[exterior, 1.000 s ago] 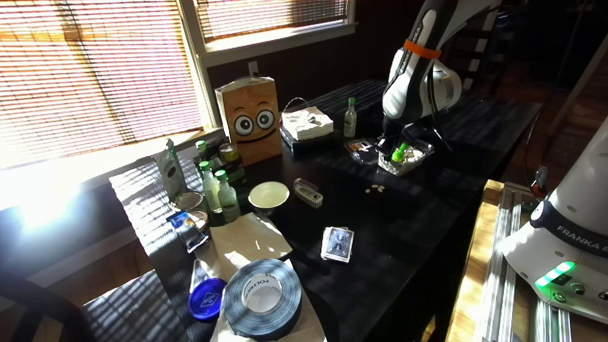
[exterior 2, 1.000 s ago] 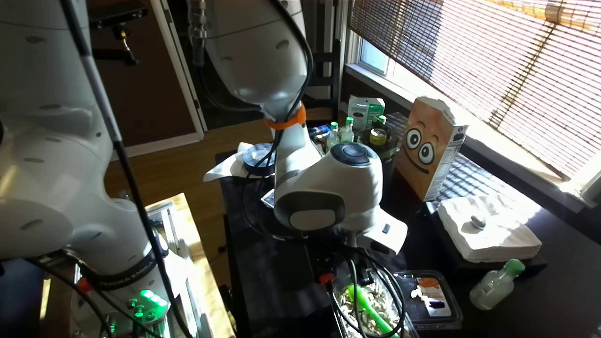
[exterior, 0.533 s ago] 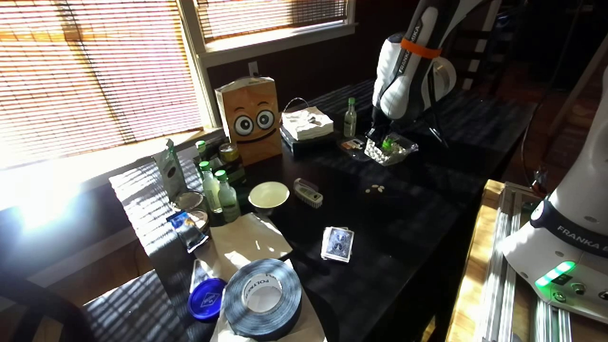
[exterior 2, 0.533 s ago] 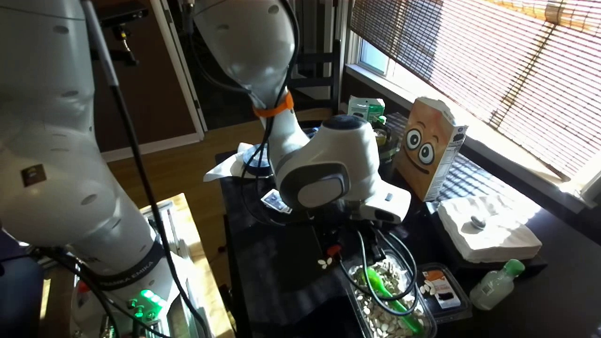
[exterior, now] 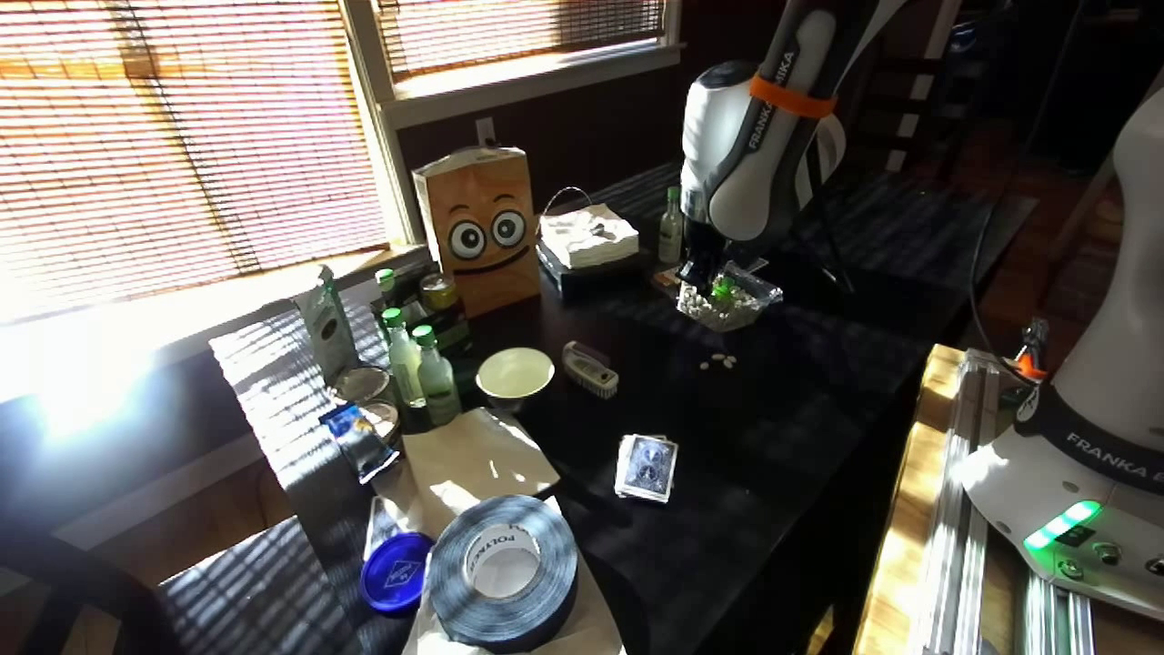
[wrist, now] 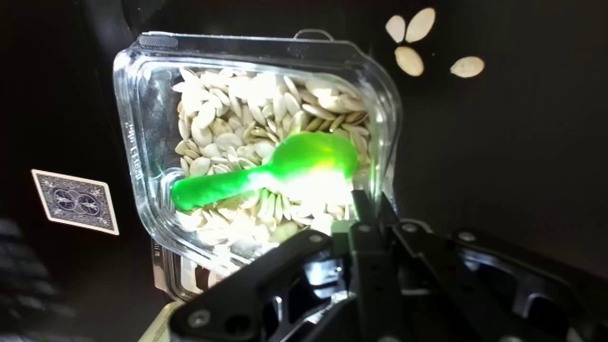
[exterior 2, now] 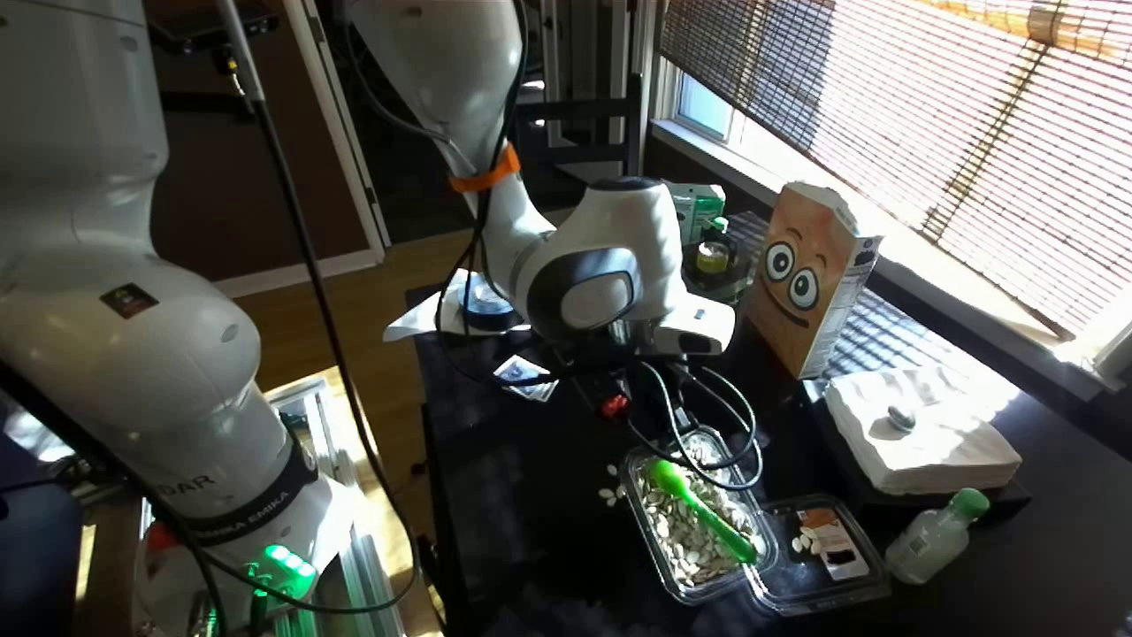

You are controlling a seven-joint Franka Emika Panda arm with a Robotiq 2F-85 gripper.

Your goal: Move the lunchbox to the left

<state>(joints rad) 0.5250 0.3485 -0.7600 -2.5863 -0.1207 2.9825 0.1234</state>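
Note:
The lunchbox is a clear shallow tray of pale seeds with a green scoop lying on them. In the wrist view its wall (wrist: 129, 142) fills the middle; it also shows in both exterior views (exterior: 727, 317) (exterior 2: 652, 541). Its lid (exterior 2: 818, 597) lies folded open beside it, with a label and a few seeds. My gripper (wrist: 374, 197) is shut on the lunchbox's side wall, one finger inside and one outside. In an exterior view the gripper (exterior: 698, 273) stands upright at the lunchbox's edge. I cannot tell whether the lunchbox is lifted.
Several loose seeds (exterior: 718, 362) lie close to the lunchbox. A green-capped bottle (exterior 2: 933, 535), a napkin stack (exterior 2: 920, 433) and a box with eyes (exterior: 482, 241) stand by the window side. A brush (exterior: 591, 368), bowl (exterior: 515, 375), cards (exterior: 647, 468) and tape roll (exterior: 455, 591) lie farther along.
My gripper and the lunchbox have moved together toward the bowl and cards end of the table, leftward in an exterior view. The lid has shifted along with it.

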